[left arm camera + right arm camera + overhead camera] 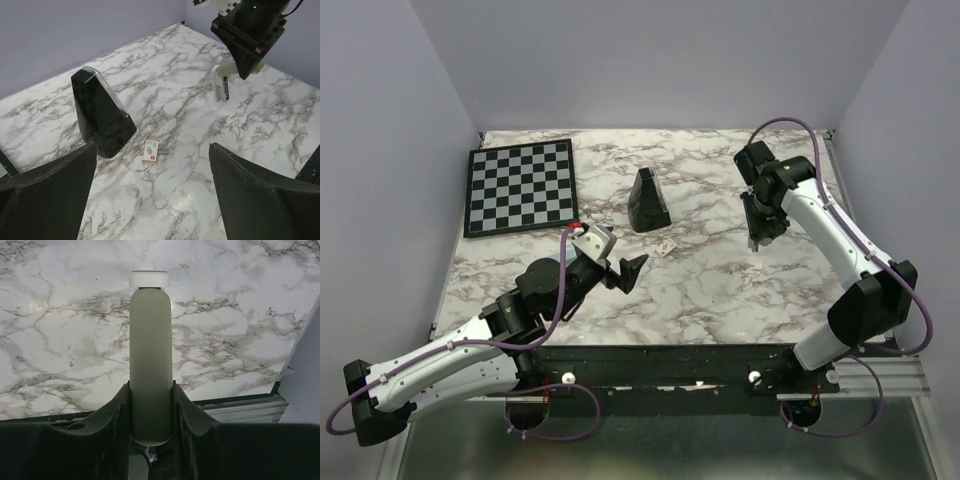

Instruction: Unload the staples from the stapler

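Overall, lilac walls (pixel 650 60) box a marble-veined tabletop (pixel 720 290) — stapler (pixel 150 365) above.

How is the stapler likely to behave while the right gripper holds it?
The stapler looks rigid, so it probably won't flex in the right gripper. Its smooth, rounded sides may let it slip or pivot, since only its lower end is clamped. Being slim, it is likely light.

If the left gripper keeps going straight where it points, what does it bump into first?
Probably the right gripper, up ahead of the open left gripper. The black wedge sits beside that line.
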`<state>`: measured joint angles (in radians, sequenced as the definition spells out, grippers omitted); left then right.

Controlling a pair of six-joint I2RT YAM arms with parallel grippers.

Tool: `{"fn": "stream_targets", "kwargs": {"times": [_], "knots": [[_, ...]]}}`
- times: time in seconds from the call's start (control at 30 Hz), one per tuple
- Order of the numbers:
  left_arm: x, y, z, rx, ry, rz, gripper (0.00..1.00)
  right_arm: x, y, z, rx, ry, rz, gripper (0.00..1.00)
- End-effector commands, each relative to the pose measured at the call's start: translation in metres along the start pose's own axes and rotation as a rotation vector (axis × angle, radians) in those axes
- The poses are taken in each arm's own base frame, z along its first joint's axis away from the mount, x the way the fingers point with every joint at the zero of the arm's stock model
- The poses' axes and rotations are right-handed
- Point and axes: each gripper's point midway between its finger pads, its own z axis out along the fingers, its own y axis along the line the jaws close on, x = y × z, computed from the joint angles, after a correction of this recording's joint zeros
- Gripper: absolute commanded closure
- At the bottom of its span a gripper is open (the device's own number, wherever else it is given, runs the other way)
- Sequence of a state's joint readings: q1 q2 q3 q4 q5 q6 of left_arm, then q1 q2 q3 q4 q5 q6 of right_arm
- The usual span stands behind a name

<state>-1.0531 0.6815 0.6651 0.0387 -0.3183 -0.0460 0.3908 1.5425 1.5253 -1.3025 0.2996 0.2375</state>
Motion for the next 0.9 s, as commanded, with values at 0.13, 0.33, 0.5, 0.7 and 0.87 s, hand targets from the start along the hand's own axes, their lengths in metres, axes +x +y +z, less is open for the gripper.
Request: {"fn": "stream_targets", "kwargs": {"times": [0.13, 0.33, 0.5, 0.7, 0.87], "knots": [[0.014, -0.012, 0.004, 0.055, 0.088, -0.009, 0.01, 0.014, 0.011, 0.024, -0.095, 0.203, -0.083, 0.88], [0.018, -0.016, 0.006, 0.068, 0.118, -0.013, 0.01, 0.0, 0.015, 0.036, -0.124, 0.21, -0.096, 0.81], [0.017, -0.021, 0.006, 0.092, 0.111, -0.016, 0.01, -0.015, 0.009, 0.05, -0.113, 0.216, -0.092, 0.72], [0.021, -0.025, 0.008, 0.109, 0.13, -0.023, 0.01, -0.039, 0.004, 0.067, -0.104, 0.216, -0.072, 0.65], [0.02, -0.024, 0.009, 0.102, 0.128, -0.017, 0.01, -0.058, 0.004, 0.081, -0.127, 0.198, -0.077, 0.62]]}}
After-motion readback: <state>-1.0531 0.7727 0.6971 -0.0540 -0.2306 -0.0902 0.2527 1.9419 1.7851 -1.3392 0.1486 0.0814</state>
